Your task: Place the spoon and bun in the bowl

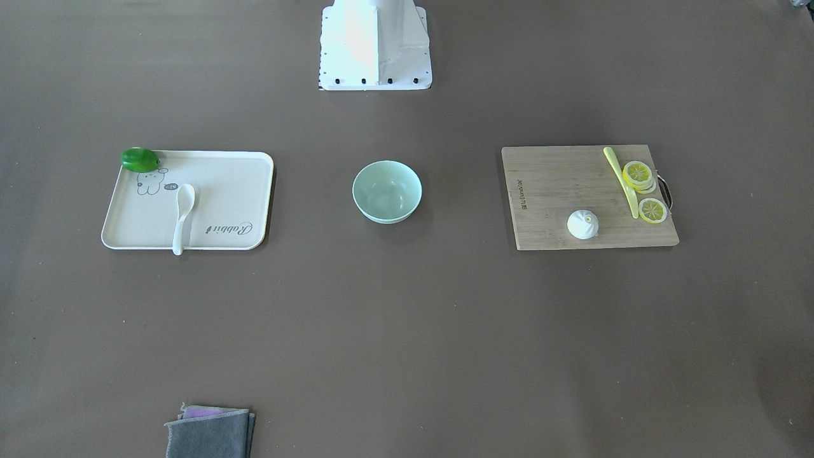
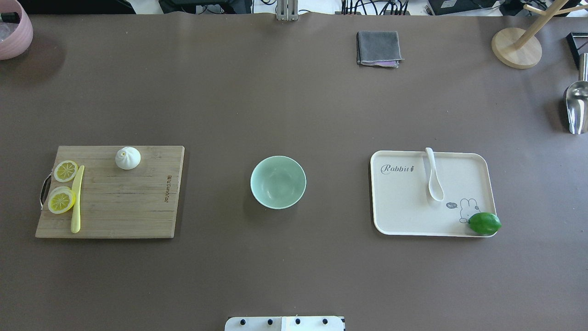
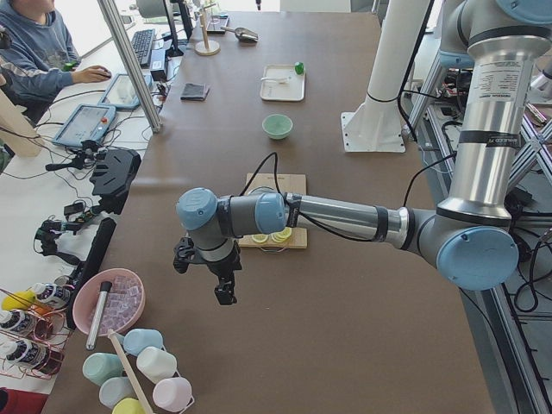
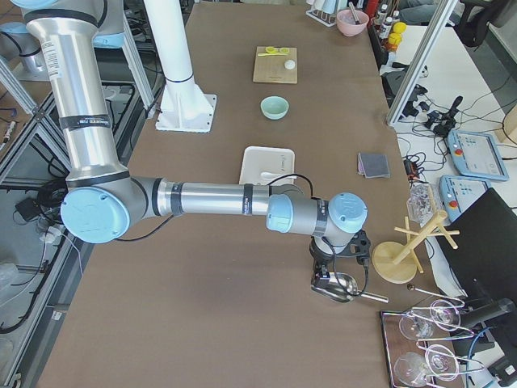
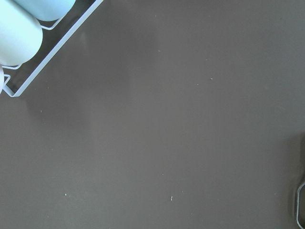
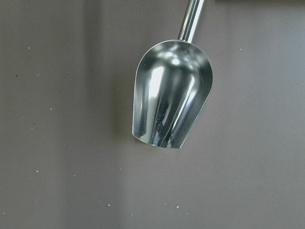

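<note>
The white spoon (image 1: pixel 183 213) lies on a cream tray (image 1: pixel 229 197), its handle over the tray's edge; it also shows in the overhead view (image 2: pixel 434 177). The white pleated bun (image 1: pixel 583 224) sits on a wooden cutting board (image 1: pixel 553 191) and shows in the overhead view (image 2: pixel 127 157). The mint-green bowl (image 2: pixel 278 182) stands empty between them at the table's middle. My left gripper (image 3: pixel 224 289) hangs over bare table near the board. My right gripper (image 4: pixel 331 279) hovers over a metal scoop (image 6: pixel 169 95). I cannot tell whether either is open or shut.
A green lime (image 2: pixel 484 223) sits on the tray's corner. Lemon slices (image 2: pixel 65 170) and a yellow utensil (image 2: pixel 76 202) lie on the board. A grey cloth (image 2: pixel 378 48), a wooden stand (image 2: pixel 517 46) and a pink bowl (image 2: pixel 14 32) lie along the far edge.
</note>
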